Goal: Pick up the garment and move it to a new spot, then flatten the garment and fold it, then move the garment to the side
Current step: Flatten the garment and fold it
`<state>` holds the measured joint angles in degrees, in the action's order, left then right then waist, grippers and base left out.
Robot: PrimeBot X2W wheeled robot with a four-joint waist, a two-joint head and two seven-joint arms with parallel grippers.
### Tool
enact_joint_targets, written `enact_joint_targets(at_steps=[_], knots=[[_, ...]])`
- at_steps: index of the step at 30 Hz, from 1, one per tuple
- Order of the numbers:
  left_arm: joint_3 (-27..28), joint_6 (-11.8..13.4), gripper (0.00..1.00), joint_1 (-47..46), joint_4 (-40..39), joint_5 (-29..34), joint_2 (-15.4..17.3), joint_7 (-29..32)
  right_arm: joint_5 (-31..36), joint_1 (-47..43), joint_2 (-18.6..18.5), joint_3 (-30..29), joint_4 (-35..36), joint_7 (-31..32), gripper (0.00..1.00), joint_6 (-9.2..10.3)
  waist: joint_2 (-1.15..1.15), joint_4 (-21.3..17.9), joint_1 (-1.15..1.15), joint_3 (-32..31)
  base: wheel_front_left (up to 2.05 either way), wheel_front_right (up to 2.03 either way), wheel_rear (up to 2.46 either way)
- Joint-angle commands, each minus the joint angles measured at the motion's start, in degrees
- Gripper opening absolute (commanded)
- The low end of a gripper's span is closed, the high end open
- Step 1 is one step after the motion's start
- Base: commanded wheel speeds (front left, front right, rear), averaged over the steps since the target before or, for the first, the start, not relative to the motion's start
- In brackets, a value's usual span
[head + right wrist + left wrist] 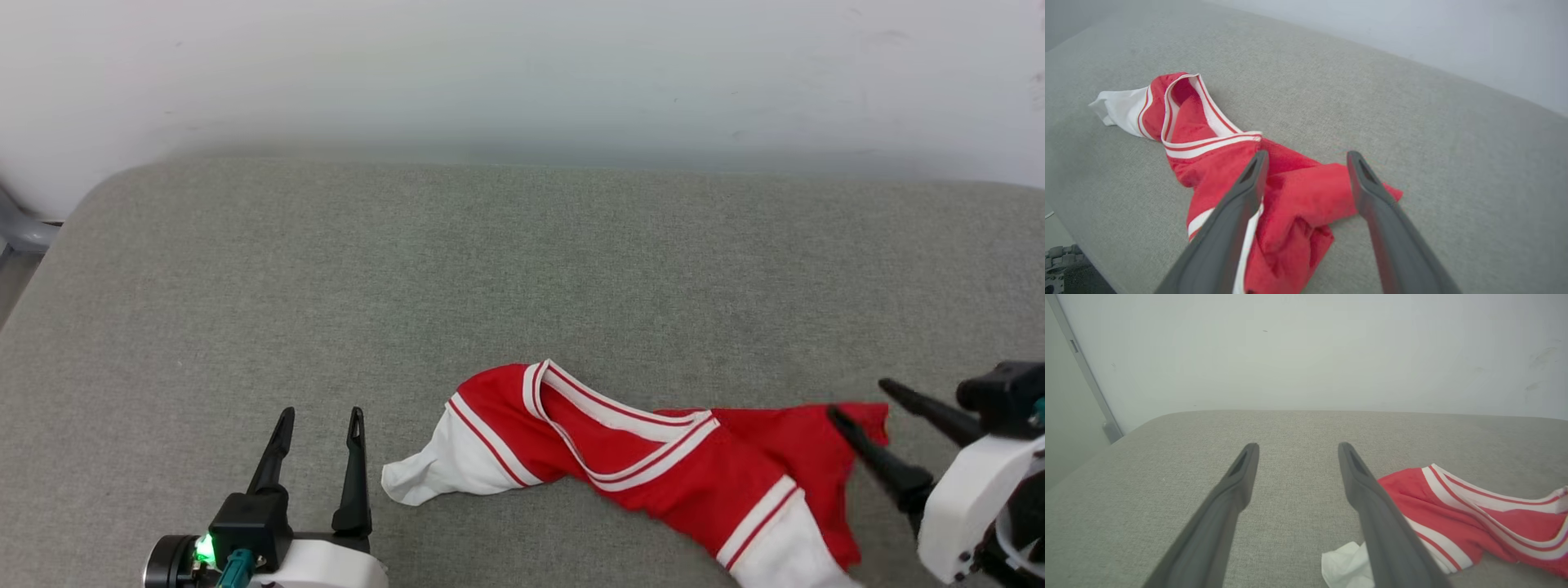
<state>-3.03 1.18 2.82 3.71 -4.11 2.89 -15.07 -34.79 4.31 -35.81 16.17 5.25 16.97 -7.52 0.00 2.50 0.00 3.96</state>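
Note:
The garment [653, 465], a red jersey with white sleeves and red-white striped trim, lies crumpled near the front edge of the grey cushion [522, 269]. Its lettering is hidden in the folds. My left gripper [320, 415] stands open just left of the white sleeve [445, 469], holding nothing; in the left wrist view the gripper [1297, 447] has the garment [1474, 514] on its right. My right gripper [857, 398] is open at the garment's right end. In the right wrist view its fingers [1253, 179] straddle a red corner of the garment [1298, 196], above the cloth.
A pale wall [522, 73] rises behind the cushion. The cushion's rounded left corner [98, 196] drops off toward a grey frame piece [20, 229]. Bare grey fabric stretches across the cushion's back and left.

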Motion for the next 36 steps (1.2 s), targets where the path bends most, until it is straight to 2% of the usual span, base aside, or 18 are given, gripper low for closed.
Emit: enact_joint_targets(at_steps=[1, 9, 15, 19, 23, 28, 36], knots=[[0.1, 0.0, 1.0, -0.1, -0.3, 0.2, 0.0, -0.1, 0.4, 1.4, 0.0, -1.7, 1.2, 0.9, 1.0, 0.06, 0.0, 0.2, 0.0, 0.2, 0.0, 0.0, 0.0], [-0.2, -0.2, 1.0, -1.4, -0.7, 0.1, 0.0, -0.1, 0.6, 6.5, -3.3, -7.1, 3.1, 11.0, 1.0, 0.07, 0.0, 1.9, 0.0, 1.9, 0.0, 0.0, 0.0], [-0.6, 0.0, 1.0, -2.6, -1.0, -0.5, 0.0, -0.1, -1.3, 7.6, -5.9, -3.8, -0.4, 23.7, 1.0, 0.06, 0.0, 3.3, 0.0, 4.2, 0.0, 0.0, 0.0], [-1.0, -0.1, 1.0, -3.8, -1.1, -0.8, 0.0, -0.1, -1.5, 8.8, -5.2, -1.1, -3.5, 28.4, 1.0, 0.06, 0.0, 4.3, 0.0, 6.3, 0.0, 0.0, 0.0], [-1.3, -0.1, 1.0, -4.8, -1.1, -1.1, 0.0, -0.1, -1.0, 10.3, -4.0, 1.4, -6.2, 29.9, 1.0, 0.05, 0.0, 5.0, 0.0, 7.7, 0.0, 0.0, 0.0], [-1.8, 0.0, 1.0, -6.1, -1.1, -1.2, 0.0, -0.1, 0.3, 12.0, -3.3, 8.5, -11.8, 31.2, 1.0, 0.05, 0.0, 6.1, 0.0, 9.5, 0.0, 0.0, 0.0], [-1.6, 0.2, 1.0, -6.8, -0.6, -1.3, 0.0, -0.1, -1.4, 11.7, -0.6, 19.4, -22.1, 28.6, 1.0, -0.04, 0.0, 6.6, 0.0, 9.9, 0.0, 0.0, 0.0]])
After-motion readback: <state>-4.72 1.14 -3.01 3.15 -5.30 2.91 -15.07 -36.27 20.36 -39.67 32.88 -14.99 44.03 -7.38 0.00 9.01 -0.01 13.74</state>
